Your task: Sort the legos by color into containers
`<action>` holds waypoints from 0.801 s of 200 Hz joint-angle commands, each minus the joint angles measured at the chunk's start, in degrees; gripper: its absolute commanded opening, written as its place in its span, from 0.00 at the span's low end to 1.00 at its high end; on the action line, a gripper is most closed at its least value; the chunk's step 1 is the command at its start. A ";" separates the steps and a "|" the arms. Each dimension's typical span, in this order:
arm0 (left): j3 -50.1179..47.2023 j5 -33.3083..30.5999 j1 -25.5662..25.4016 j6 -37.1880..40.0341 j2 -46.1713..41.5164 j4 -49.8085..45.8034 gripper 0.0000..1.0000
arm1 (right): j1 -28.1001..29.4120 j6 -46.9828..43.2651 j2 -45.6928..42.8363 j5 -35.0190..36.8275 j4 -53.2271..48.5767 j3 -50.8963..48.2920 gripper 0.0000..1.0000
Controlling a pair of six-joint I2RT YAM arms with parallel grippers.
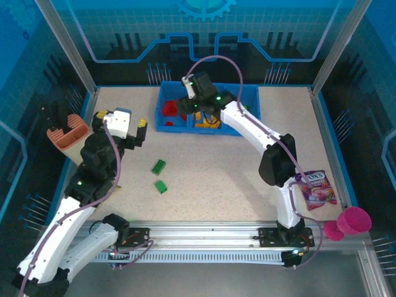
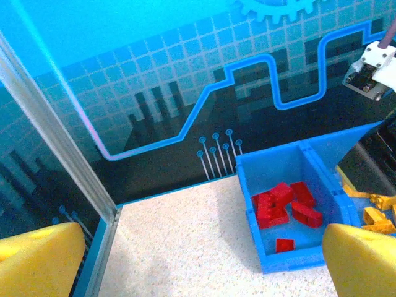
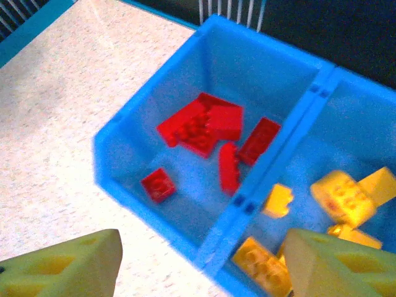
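Observation:
The blue tray (image 1: 176, 129) stands at the back middle of the table. Red legos (image 1: 168, 110) lie in its left container, yellow-orange legos (image 1: 207, 122) in the middle one. Two green legos (image 1: 159, 166) (image 1: 161, 186) lie on the table in front. My right gripper (image 1: 201, 106) hovers open over the tray. In its wrist view the fingers (image 3: 62, 266) straddle the divider (image 3: 272, 173) between red legos (image 3: 204, 133) and yellow legos (image 3: 340, 198), with nothing between them. My left gripper (image 1: 141, 132) is open above bare table, left of the tray, seeing its red legos (image 2: 284, 204).
A beige-and-pink utensil holder (image 1: 67, 131) stands at the left edge. A snack packet (image 1: 317, 189) and a magenta cup (image 1: 349, 223) sit at the right near the front. The right arm's forearm crosses over the tray's right container (image 1: 247, 99).

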 commanded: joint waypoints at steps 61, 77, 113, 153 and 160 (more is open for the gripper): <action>2.13 -1.21 0.61 -9.22 -6.06 -10.91 0.99 | 16.83 43.44 9.15 3.79 -7.13 -1.54 0.83; 1.97 -0.09 0.62 -10.87 -7.44 -11.67 0.99 | 18.40 46.34 11.65 5.10 -10.01 0.78 0.84; -0.11 1.60 0.62 -13.18 -10.75 -11.73 0.99 | 19.52 50.19 17.78 5.07 -13.04 5.01 0.84; -1.14 2.88 0.50 -13.86 -12.62 -11.46 0.99 | 20.13 50.08 23.52 5.69 -18.67 12.12 0.82; -1.22 2.98 0.53 -13.89 -12.78 -11.39 0.99 | 20.14 49.86 24.05 5.71 -18.96 12.41 0.81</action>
